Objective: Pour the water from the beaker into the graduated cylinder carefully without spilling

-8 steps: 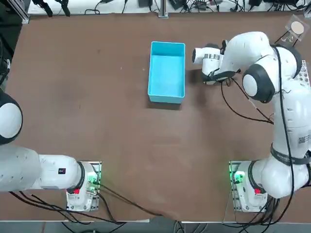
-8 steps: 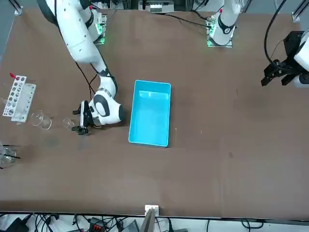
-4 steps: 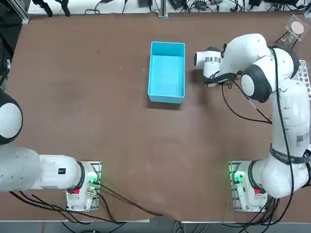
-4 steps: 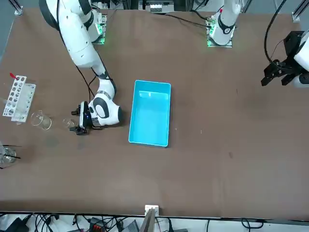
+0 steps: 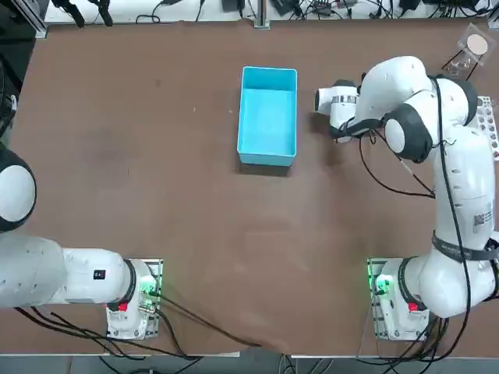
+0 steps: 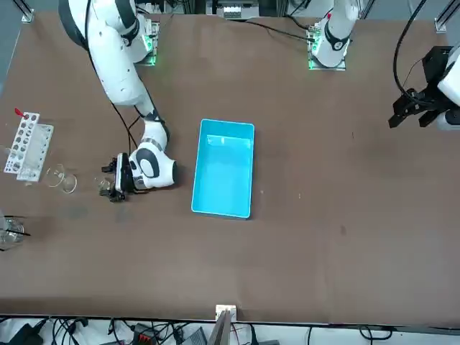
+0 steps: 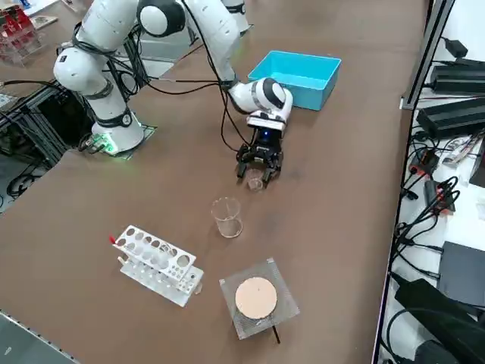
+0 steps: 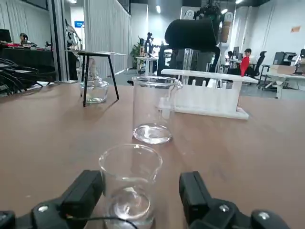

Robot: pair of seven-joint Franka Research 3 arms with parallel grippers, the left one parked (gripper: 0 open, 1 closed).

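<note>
The blue bin (image 7: 301,76) is the landmark. The right arm (image 7: 189,30) reaches past it, low over the table, so its claw (image 7: 258,171) comes at the glassware level, suited to a side grasp. The cylinder (image 7: 226,217) stands upright well beyond the bin, clear of the rack (image 7: 158,265), likely ready to receive water. The beaker (image 8: 127,183) stands between bin and cylinder, upright. The claw is wide open, fingers (image 8: 82,193) either side of the beaker, apparently not touching it, holding nothing.

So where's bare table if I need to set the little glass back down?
Between the blue bin and the right gripper, and everywhere on the bin's other side. It's crowded past the beaker: tall glass, white rack, mesh pad.
</note>
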